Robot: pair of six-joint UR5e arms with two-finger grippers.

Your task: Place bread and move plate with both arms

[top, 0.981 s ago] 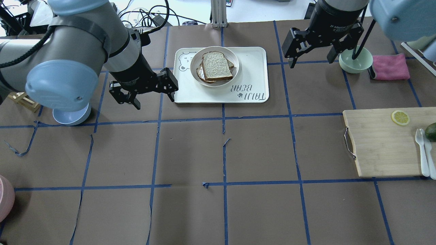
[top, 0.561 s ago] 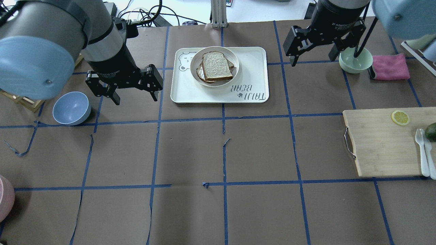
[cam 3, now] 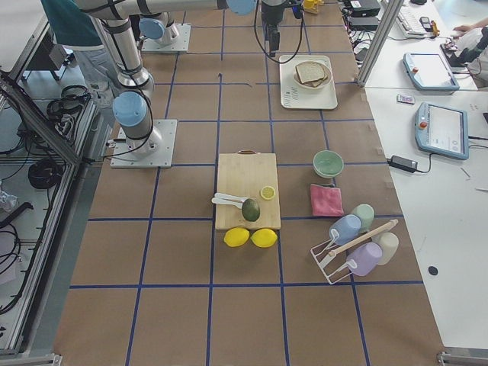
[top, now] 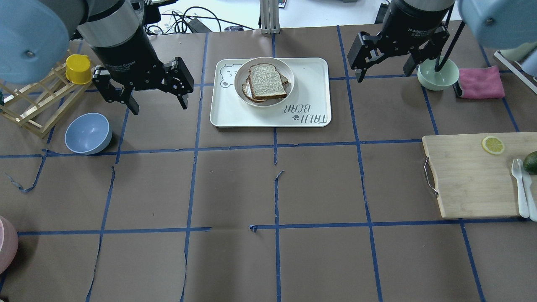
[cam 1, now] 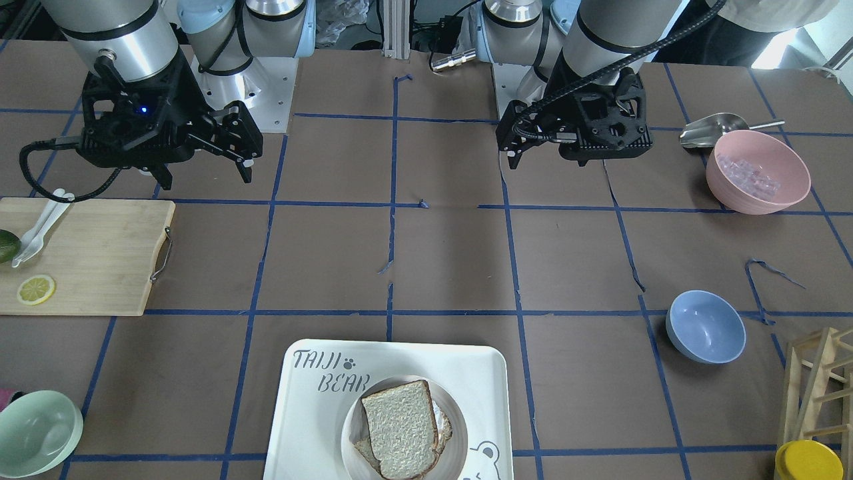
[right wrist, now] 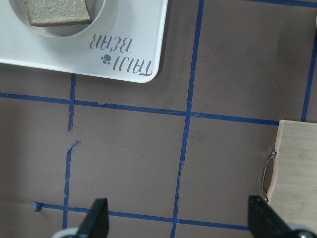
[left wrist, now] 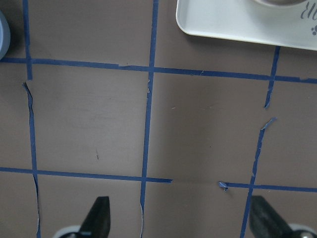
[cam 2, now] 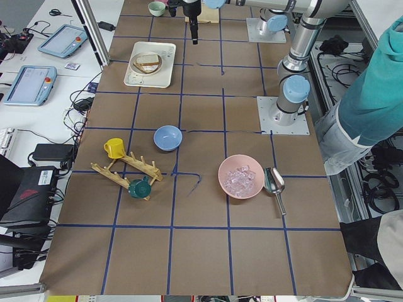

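Note:
The pale bread [top: 266, 80] lies on top of a darker slice on the round white plate [top: 289, 72], which sits on the TAIJI BEAR tray [top: 310, 98] at the far middle of the table. They also show in the front view, bread [cam 1: 403, 430] on plate [cam 1: 348, 440]. My left gripper [top: 158, 107] is open and empty, left of the tray and apart from it. My right gripper [top: 384, 75] is open and empty, right of the tray. The right wrist view shows the bread's corner [right wrist: 57, 11] and the tray [right wrist: 138, 34]; the left wrist view shows the tray's corner [left wrist: 237, 25].
A blue bowl [top: 88, 133] and a wooden rack with a yellow cup [top: 78, 68] stand at the left. A green bowl [top: 437, 74] and pink cloth [top: 481, 82] lie to the right of the right gripper. A cutting board [top: 470, 176] with lemon slice and cutlery lies at the right.
My left gripper has pulled away from the tray's left edge, moving left and toward the back, which uncovers the rack and yellow cup. The right gripper has barely moved. Bread and plate are unmoved.

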